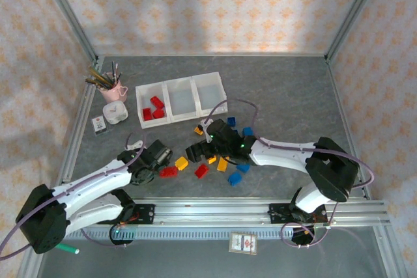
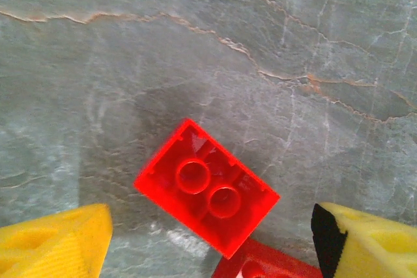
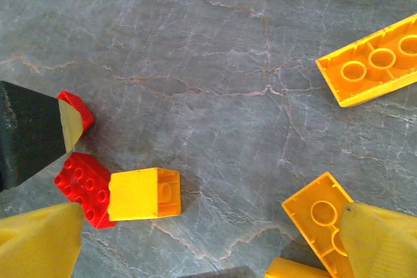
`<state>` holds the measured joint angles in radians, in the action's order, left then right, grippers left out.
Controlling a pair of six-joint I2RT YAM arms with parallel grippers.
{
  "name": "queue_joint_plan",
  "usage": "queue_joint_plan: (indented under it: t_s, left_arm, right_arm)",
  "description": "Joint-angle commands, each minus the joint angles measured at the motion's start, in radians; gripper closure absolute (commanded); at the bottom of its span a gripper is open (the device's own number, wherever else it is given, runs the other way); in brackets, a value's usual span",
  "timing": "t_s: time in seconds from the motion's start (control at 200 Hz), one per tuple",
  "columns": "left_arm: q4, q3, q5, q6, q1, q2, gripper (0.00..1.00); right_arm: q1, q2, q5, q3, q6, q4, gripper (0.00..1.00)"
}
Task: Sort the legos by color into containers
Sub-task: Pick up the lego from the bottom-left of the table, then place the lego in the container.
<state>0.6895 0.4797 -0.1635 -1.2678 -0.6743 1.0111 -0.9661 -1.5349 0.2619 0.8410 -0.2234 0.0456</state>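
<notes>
Currently both arms reach low over the grey tabletop (image 1: pixel 293 96), wrists down among the loose bricks.

Left pincer (image 2: pixel 208 229): spread, pinching nothing. On its wrist camera a red brick (image 2: pixel 207 187) lies hollow side up between the two yellow fingertips (image 2: pixel 58 242), clear of both. A second red piece (image 2: pixel 260 265) shows at the bottom edge, against the first brick's lower side. I cannot tell whether it lies under it or just beside it. From above, this pincer sits at the near-left edge of the scatter, with a yellow brick (image 1: pixel 181 163) just to its right.

Right pincer (image 3: pixel 212 245): spread wide, holding nothing. At the left of its wrist view a studded red brick (image 3: pixel 85 187) touches a yellow block (image 3: pixel 146 193) lying on its side. An orange brick (image 3: pixel 319 213), hollow side up, is partly covered by the right-hand fingertip (image 3: pixel 381 239). A longer orange brick (image 3: pixel 371 63), also hollow side up, lies well apart at the upper right. From above, this pincer hangs over the middle of the pile.

The three joined bins (image 1: pixel 181 99) stand in a row beyond the pile, left of centre. The leftmost holds a few red legos (image 1: pixel 154 109). Blue bricks (image 1: pixel 234 178) lie on the tabletop toward the right of the scatter, two near and two farther back.

A pink cup of pens (image 1: pixel 114 89) stands left of the bins, with a small white object (image 1: pixel 116 113) just near of it.
</notes>
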Motion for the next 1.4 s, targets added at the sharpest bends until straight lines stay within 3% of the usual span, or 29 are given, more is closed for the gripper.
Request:
queue_joint_plan:
  t_s: [0.0, 0.15, 0.536, 0.891, 1.011, 1.211, 1.396]
  left_arm:
    - [-0.143, -0.015, 0.013, 0.004, -0.005, 0.047, 0.20]
    - [-0.146, 0.018, -0.063, 0.027, -0.004, 0.119, 0.25]
    - [-0.207, 0.022, -0.078, 0.084, 0.028, 0.194, 0.43]
    - [-0.175, 0.027, -0.110, 0.107, 0.031, 0.139, 0.64]
    - [-0.143, 0.065, -0.132, 0.136, 0.039, 0.102, 0.65]
    - [-0.120, 0.207, -0.188, 0.285, 0.108, 0.086, 0.65]
    - [-0.202, 0.391, -0.192, 0.486, 0.242, 0.220, 0.65]
  right_arm:
    - [-0.005, -0.010, -0.043, 0.009, 0.010, 0.002, 0.00]
    - [-0.006, -0.013, -0.049, 0.013, 0.011, 0.000, 0.00]
    - [-0.006, -0.019, -0.065, 0.027, 0.015, -0.016, 0.00]
    - [-0.002, 0.004, -0.052, 0.030, -0.007, -0.013, 0.00]
    - [0.012, 0.036, -0.040, 0.033, -0.025, -0.012, 0.00]
    - [0.073, 0.070, -0.038, 0.047, -0.071, -0.015, 0.00]
    - [0.133, 0.055, -0.046, 0.078, -0.105, 0.002, 0.00]
